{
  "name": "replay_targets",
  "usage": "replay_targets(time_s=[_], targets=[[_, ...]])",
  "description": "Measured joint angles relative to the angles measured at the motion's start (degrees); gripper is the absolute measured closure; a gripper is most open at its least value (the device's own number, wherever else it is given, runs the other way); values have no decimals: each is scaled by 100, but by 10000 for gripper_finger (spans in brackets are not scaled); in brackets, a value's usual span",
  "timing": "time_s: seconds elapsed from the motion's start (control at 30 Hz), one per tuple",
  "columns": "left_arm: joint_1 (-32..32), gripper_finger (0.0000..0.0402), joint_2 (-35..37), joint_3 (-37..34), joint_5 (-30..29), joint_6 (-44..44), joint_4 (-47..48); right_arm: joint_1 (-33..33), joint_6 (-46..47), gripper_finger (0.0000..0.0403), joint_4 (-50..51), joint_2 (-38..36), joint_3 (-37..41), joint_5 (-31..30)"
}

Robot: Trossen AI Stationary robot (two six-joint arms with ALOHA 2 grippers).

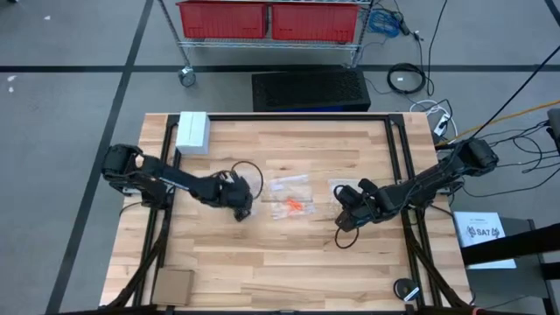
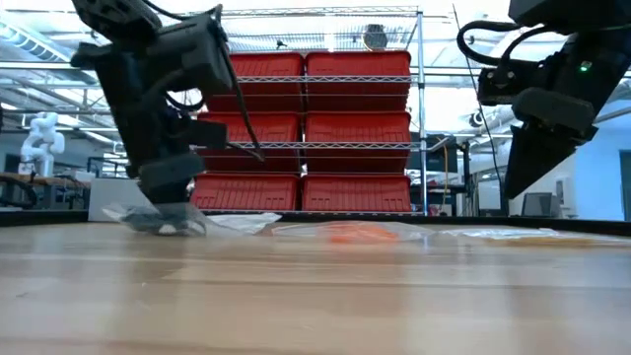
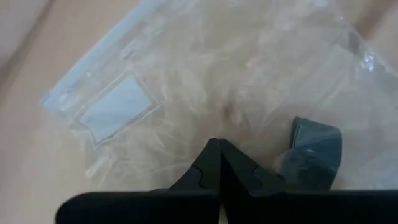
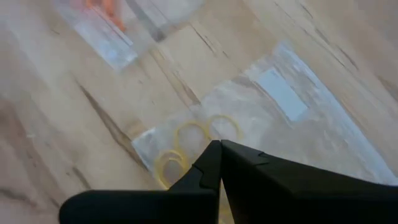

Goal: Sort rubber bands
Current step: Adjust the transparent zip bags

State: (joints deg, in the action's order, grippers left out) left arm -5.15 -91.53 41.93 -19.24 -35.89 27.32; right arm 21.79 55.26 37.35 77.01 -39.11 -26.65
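My left gripper [image 1: 241,203] [image 3: 218,142] is shut and down on a crumpled clear zip bag [image 3: 124,106] [image 2: 148,219] left of the table's middle. A dark loop [image 3: 314,152] lies inside that bag. My right gripper [image 1: 348,206] [image 4: 219,143] is shut and hangs above the table [image 2: 523,187], over a second clear bag [image 4: 280,124] that lies flat with pale tan rubber bands [image 4: 193,134] in it. Orange rubber bands [image 1: 297,206] [image 4: 102,7] lie between the two grippers. Another clear bag [image 1: 289,184] holds them. My left gripper comes at the clear zip bag from above, pointing down, its shut fingertips [image 3: 211,155] on the film near the bag's middle [image 3: 230,115]. Creases in the film run toward the tips. How many layers sit between them cannot be told. The bag rests on the table [image 2: 163,227].
A white box [image 1: 192,131] stands at the far left corner and a brown square [image 1: 173,284] at the near left. A black cable loop [image 1: 251,175] arches by the left gripper. Black frame rails [image 1: 398,149] border the tabletop. Bare wood [image 1: 289,262] fills the near half.
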Motion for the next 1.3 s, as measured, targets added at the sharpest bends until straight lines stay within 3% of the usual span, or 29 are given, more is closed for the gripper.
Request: replay_targets(time_s=[0.13, 0.33, 0.43, 0.57, 0.83, 0.93, 1.1, 1.3], targets=[[-358, 398, -7, 38, -119, -278, 50, 45, -33, 403, -388, 0, 0, -14], [-511, 398, 362, 232, -631, -18, 165, -78, -993, 403, -2187, 242, -2, -31], [-369, 398, 609, 277, -953, 422, 84, -372, -1694, 403, -3032, 505, -2, -19], [-20, 398, 633, 266, -959, 1040, -1, -956, -2559, 403, -3925, 898, -4, -1], [539, 398, -3, 269, -773, 1568, -393, -1922, -3556, 403, -5351, 1854, -4, 589], [595, 398, -176, 269, -731, 1806, -561, -2081, -3641, 403, -5632, 2260, -4, 852], [636, 398, -243, 218, -731, 1822, -545, -2151, -3590, 403, -5627, 2599, -3, 738], [613, 398, -210, -118, -818, 1178, -646, -2110, -3114, 403, -5298, 2555, -12, 520]])
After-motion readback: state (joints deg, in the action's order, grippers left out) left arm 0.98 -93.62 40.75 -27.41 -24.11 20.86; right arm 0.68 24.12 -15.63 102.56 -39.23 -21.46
